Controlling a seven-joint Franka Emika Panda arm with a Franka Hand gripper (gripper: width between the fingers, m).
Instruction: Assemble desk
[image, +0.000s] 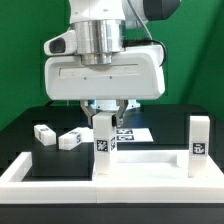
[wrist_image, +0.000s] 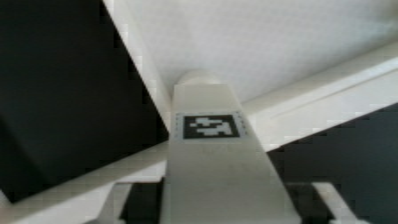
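Looking light, stiff and slick, white plastic square-section leg block (wrist_image: 214, 160) sits clamped near its top in gripper (image: 106, 110)

The arm (image: 100, 8) was white, with a ribbed silver collar (image: 100, 38) at the wrist. Its gripper (image: 108, 110) had a broad, rounded white body crossed by one thin seam, and short dark fingers (image: 120, 105) underneath.

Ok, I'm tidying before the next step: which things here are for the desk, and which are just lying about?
For the desk: tabletop, held leg, standing leg, two lying legs.
Not part of it: marker board, border wall.
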